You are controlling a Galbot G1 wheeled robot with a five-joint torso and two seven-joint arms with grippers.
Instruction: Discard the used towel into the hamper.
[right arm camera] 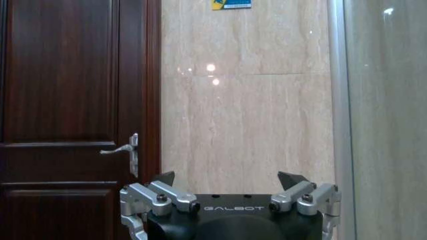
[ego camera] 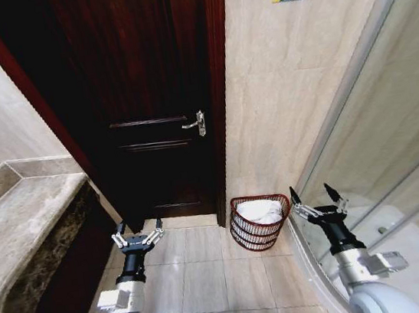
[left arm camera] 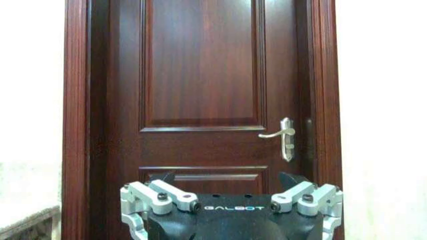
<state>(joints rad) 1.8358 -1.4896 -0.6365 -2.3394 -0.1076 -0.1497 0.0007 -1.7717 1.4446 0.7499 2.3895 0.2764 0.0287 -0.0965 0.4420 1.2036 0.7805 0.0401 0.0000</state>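
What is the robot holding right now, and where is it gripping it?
Nothing. The left gripper and right gripper are both open and empty; the white towel lies in the hamper.

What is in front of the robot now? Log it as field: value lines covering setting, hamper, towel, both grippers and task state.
setting: tiled bathroom, dark wooden door shut
hamper: hamper on the floor by the wall, right of the door
towel: white towel lying inside the hamper
left gripper: left gripper open, empty, raised facing the door
right gripper: right gripper open, empty, right of the hamper
task state: towel already in the hamper
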